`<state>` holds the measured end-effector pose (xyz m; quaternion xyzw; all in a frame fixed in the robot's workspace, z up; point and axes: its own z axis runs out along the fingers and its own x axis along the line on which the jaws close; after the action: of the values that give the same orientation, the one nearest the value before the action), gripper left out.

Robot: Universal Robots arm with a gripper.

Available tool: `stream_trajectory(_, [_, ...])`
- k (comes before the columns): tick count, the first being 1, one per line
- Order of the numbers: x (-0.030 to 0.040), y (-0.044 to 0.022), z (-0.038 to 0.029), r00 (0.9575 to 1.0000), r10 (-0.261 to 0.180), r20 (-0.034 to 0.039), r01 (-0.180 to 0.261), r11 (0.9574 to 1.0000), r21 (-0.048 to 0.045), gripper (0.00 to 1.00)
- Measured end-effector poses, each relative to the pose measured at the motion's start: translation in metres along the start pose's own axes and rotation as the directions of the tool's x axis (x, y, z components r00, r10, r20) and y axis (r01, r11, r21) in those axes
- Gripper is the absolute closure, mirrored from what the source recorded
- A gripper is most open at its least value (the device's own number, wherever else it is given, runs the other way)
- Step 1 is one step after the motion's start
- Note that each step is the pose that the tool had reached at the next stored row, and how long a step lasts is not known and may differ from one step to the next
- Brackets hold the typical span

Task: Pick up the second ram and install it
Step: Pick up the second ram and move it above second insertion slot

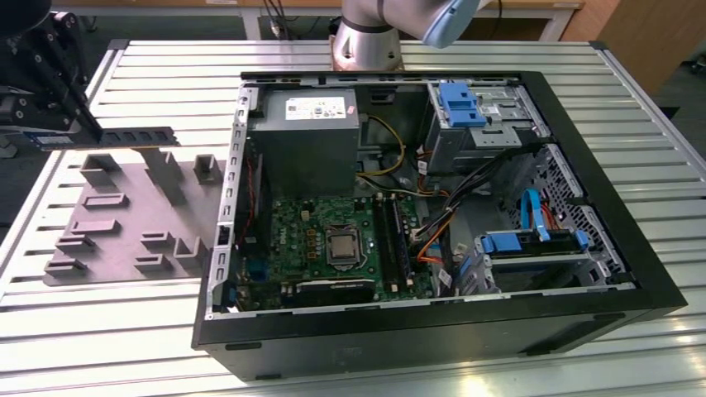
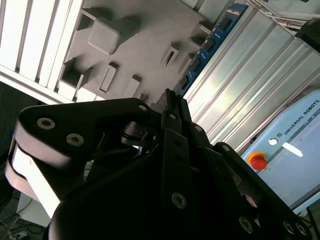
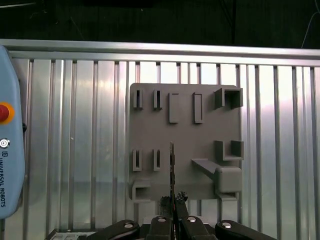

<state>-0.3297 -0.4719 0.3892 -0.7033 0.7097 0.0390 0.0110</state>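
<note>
Gripping the second ram (image 1: 132,136) edge-on, the gripper (image 1: 61,132) hung above the grey holder tray (image 1: 121,217). Judged: stick needed holding level, clear of tray posts.

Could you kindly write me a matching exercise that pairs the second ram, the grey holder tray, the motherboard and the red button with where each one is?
Things:
1. second ram
2. grey holder tray
3. motherboard
4. red button

Places:
A. inside the open computer case
B. flat on the slatted table, at the exterior view's left of the case
C. clamped in the gripper, above the tray
D. on the pale blue pendant

Pairs: 1-C, 2-B, 3-A, 4-D
</note>
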Motion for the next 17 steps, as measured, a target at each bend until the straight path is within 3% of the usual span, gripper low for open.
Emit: stream_trajectory(17, [-0.0001, -0.0124, -0.0005, 1.0, 0.0, 0.0, 0.0, 1.0, -0.0001, 0.86])
